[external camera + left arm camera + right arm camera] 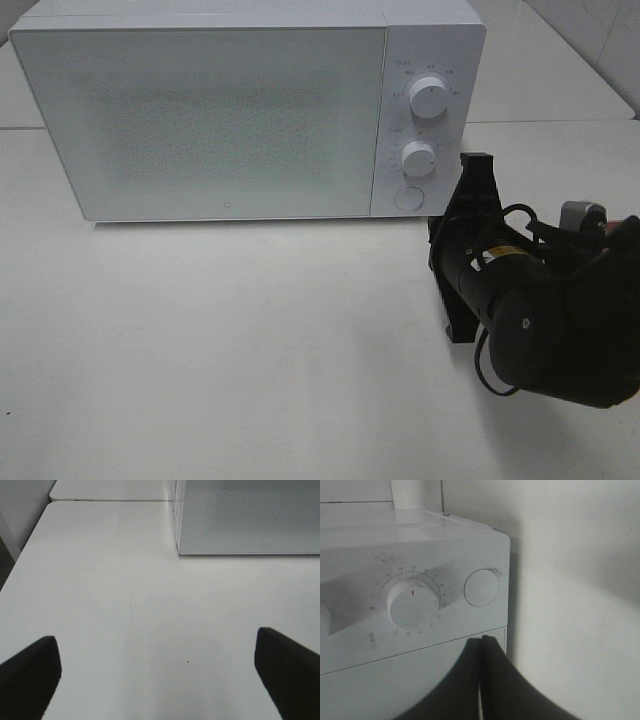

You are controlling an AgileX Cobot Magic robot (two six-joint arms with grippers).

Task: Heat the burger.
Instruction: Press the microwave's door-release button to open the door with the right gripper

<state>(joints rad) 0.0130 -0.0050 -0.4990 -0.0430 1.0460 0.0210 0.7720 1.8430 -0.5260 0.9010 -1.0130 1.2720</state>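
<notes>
— Where is the burger found?

— That cannot be told: the burger is shown in none of the views. The microwave (247, 112) is seen standing on the counter (220, 340) with its door (120, 130) shut, and nothing is made out through the door's dotted panel.

— How is the right gripper held?

— The right gripper (482, 640) is clenched, with its jaws pressed together and nothing caught between them. It is pointed at the microwave's control panel (360, 580), near the round button (481, 587) that is set beside the lower knob (413, 605). Whether the panel is touched cannot be told.

— And the left gripper?

— The left gripper (159, 680) is released, with its jaws spread wide over the counter in front of the microwave's left corner. Nothing is grasped by it.
</notes>
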